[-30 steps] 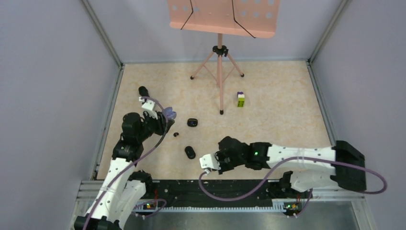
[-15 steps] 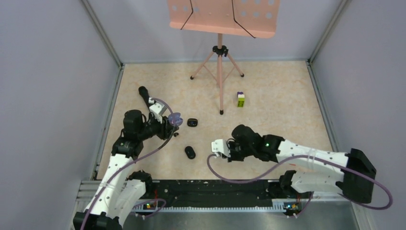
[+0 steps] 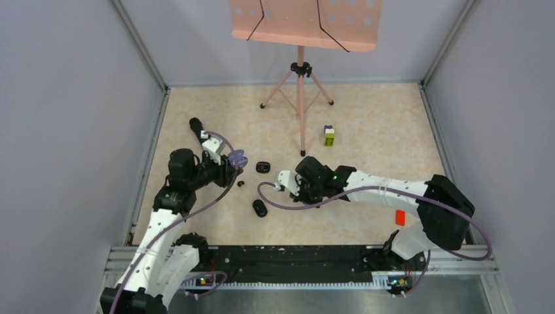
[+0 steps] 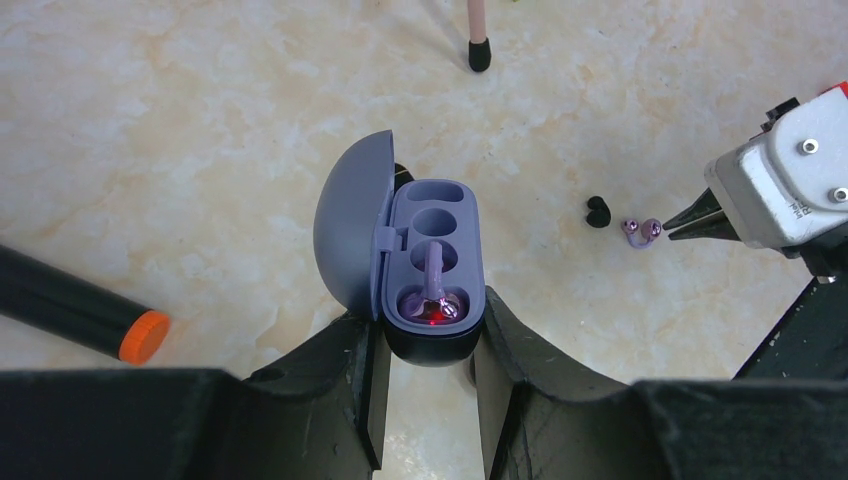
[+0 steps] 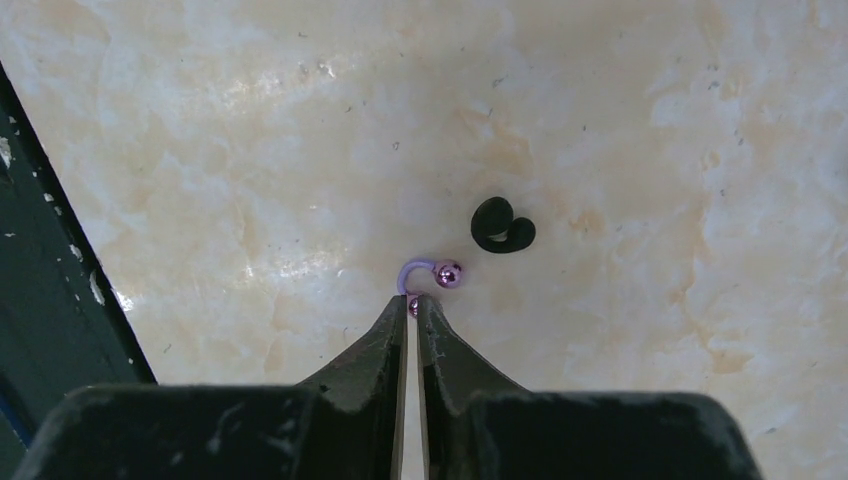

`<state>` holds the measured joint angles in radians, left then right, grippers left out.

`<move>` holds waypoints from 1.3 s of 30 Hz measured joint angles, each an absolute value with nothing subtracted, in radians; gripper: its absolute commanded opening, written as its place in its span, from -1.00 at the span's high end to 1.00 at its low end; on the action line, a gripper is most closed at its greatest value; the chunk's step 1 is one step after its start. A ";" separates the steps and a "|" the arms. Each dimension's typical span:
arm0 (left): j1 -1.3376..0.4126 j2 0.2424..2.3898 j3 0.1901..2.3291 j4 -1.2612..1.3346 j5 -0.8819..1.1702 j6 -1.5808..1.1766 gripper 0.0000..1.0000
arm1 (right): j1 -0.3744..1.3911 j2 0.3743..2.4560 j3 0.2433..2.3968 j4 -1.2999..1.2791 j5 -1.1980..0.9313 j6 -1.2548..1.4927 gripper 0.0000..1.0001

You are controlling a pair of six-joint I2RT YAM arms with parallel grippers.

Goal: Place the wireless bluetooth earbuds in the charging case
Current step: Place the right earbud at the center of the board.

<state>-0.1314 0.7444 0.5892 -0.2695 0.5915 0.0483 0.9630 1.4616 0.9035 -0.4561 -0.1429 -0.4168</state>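
Pick-up step. My left gripper (image 4: 430, 345) clamps open lilac plastic charging case (image 4: 436, 215). My right gripper (image 5: 411, 306) near-closed at pale purple hooked earbud (image 5: 428, 270), frame centre; grasp unclear. Next: firm pinch, lift to case.

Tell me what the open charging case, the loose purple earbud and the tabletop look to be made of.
The charging case: matte lavender plastic, probably; smooth moulded shell, soft sheen. The loose purple earbud: pale rubbery-looking stem with glossy metallic-pink beads that glint. The tabletop: marble-pattern surface, semi-gloss; whether stone or laminate is unclear.

Grey walls (image 3: 65, 98) enclose a beige marbled floor (image 3: 379, 118).
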 measured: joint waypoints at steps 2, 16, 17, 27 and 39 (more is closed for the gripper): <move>-0.131 0.756 0.589 -0.259 0.583 0.036 1.00 | 0.963 1.473 0.904 -0.471 -0.135 -0.398 0.85; -0.121 0.766 0.589 -0.244 0.522 0.016 1.00 | 0.961 1.531 0.903 -0.459 -0.174 -0.349 0.86; -0.119 0.766 0.589 -0.243 0.521 0.015 1.00 | 0.961 1.534 0.904 -0.458 -0.176 -0.347 0.84; -0.112 0.768 0.589 -0.237 0.511 0.011 1.00 | 0.962 1.567 0.903 -0.444 -0.143 -0.335 0.75; -0.109 0.784 0.589 -0.229 0.507 -0.014 1.00 | 0.966 1.584 0.883 -0.443 -0.118 -0.317 0.73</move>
<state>-0.1089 0.7837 0.5892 -0.2295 0.5072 -0.0143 0.9665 1.5841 0.8829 -0.4427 -0.1181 -0.3168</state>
